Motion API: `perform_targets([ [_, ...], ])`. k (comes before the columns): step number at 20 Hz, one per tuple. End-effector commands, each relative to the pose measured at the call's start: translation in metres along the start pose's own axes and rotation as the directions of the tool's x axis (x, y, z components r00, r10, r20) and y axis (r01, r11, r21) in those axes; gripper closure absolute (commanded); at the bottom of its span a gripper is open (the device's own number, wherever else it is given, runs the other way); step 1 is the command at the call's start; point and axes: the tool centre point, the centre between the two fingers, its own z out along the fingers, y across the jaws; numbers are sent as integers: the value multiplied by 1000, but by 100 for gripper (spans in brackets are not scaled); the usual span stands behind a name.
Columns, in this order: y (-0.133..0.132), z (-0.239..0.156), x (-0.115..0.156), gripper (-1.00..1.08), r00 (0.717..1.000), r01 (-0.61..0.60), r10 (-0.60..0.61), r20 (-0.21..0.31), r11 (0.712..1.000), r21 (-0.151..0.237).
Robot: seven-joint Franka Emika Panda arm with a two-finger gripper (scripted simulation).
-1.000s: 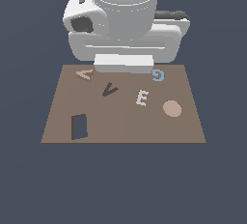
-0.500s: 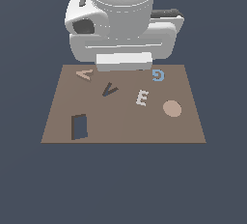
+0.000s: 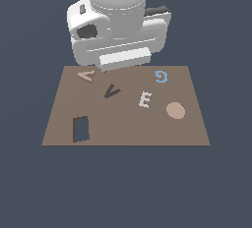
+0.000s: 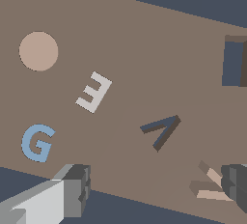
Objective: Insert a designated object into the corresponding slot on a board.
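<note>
The pale tan "V" piece (image 3: pixel 86 76) lies flat near the far corner of the brown board (image 3: pixel 123 128), on the exterior view's left. The dark V-like slot (image 3: pixel 111 92) is a short way from it, toward the board's middle. In the wrist view, my gripper (image 4: pixel 154 189) is open, with its fingers (image 4: pixel 72 189) spread wide above the board's far edge. The "V" piece (image 4: pixel 210 187) sits just inside the other finger, partly hidden by it, and the slot (image 4: pixel 161 130) lies beyond. In the exterior view the arm's white hand (image 3: pixel 120 40) hides the fingertips.
On the board are a white "E" (image 3: pixel 144 99), a blue "G" (image 3: pixel 161 76), a tan round disc (image 3: pixel 175 110) and a larger dark rectangular recess (image 3: pixel 80 129). Dark flat ground surrounds the board.
The hand has turned and shifted a little toward the exterior view's left, over the board's far edge. The pieces on the board have not moved.
</note>
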Motion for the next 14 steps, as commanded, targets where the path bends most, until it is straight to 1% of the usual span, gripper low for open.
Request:
perform_targets([
  [1,3,6,-8,-92,998,68,-68,-1,998,-1],
  [4,8,13,-19,-92,987,158,-158,-2,987,-3],
  [7,15,21,-30,-92,968,252,-252,-3,968,-5],
  [10,22,29,-39,-92,940,342,-342,-4,940,-6],
  [14,33,39,-51,-92,890,456,-456,-5,890,-9],
])
